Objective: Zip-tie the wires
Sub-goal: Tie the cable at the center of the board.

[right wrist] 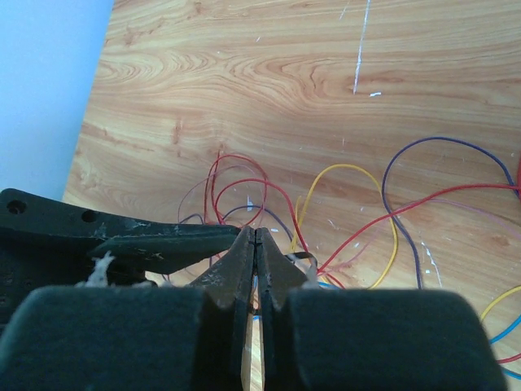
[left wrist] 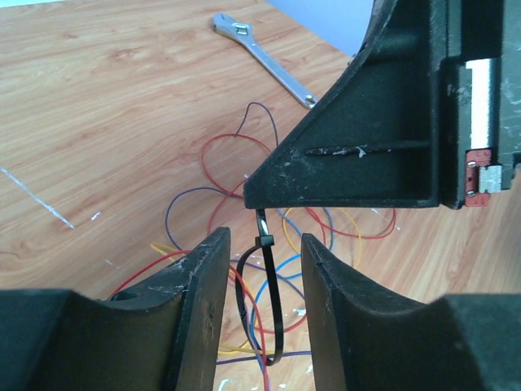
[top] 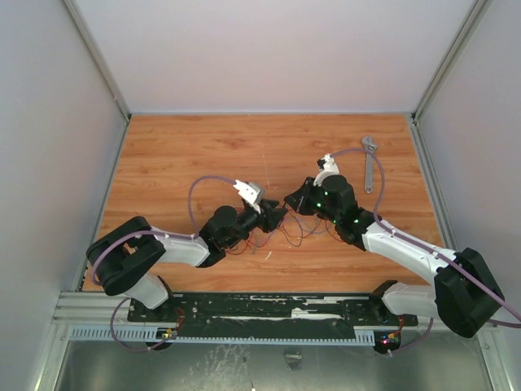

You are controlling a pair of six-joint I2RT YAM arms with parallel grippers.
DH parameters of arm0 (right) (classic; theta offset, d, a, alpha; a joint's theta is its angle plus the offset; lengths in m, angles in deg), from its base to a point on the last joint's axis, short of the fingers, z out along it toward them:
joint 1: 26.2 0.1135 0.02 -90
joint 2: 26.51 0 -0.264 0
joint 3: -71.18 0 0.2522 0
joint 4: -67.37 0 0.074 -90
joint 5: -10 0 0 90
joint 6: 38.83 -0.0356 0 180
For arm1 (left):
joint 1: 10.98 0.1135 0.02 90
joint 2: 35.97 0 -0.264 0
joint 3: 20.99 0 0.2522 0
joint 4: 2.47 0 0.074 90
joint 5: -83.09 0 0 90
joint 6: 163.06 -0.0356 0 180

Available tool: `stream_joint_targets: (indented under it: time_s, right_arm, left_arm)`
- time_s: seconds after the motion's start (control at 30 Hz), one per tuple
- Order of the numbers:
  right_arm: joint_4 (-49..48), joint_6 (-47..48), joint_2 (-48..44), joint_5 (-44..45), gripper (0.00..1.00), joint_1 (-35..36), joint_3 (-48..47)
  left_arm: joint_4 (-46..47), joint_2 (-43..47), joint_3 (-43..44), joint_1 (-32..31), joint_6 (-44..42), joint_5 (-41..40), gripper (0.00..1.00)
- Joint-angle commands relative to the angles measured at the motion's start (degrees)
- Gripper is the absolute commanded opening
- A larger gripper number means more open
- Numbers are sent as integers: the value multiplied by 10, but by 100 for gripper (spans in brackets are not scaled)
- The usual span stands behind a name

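Observation:
The zip tie (left wrist: 274,309) is a black strip closed into a narrow loop, its head (left wrist: 265,243) at the top. The loop hangs between the fingers of my left gripper (left wrist: 264,236), which stands open with a gap on either side of it. The strip's tail rises into my right gripper (right wrist: 257,230), which is shut on it; a bit of the strip (right wrist: 299,255) curls out beside the tips. The wires (top: 286,232), thin red, blue, yellow and purple loops (right wrist: 350,167), lie on the wood below both grippers. Red and blue ones cross at the loop's lower end.
A silver adjustable wrench (top: 369,167) lies at the back right of the wooden table (top: 179,155), also visible in the left wrist view (left wrist: 269,65). Grey walls close in the table on three sides. The two grippers meet tip to tip at mid-table.

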Motion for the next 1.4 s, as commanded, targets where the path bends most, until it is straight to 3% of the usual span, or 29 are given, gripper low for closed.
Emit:
stream_joint_targets:
  time_s: [0.0, 0.37, 0.77, 1.13, 1.37]
  right_arm:
    - [-1, -9, -13, 19, 0, 5, 6]
    - [-6, -12, -6, 16, 0, 10, 6]
    - [-7, -14, 1, 17, 0, 13, 6]
    - [-5, -15, -4, 27, 0, 14, 2]
    - [7, -3, -8, 55, 0, 12, -27]
  left_arm:
    - [20, -11, 13, -6, -10, -25, 44]
    - [48, -28, 16, -6, -11, -29, 27]
    - [51, -24, 16, -8, -18, -27, 32]
    - [51, -31, 10, -10, -17, -11, 9]
    - [51, -33, -11, -15, -6, -9, 0]
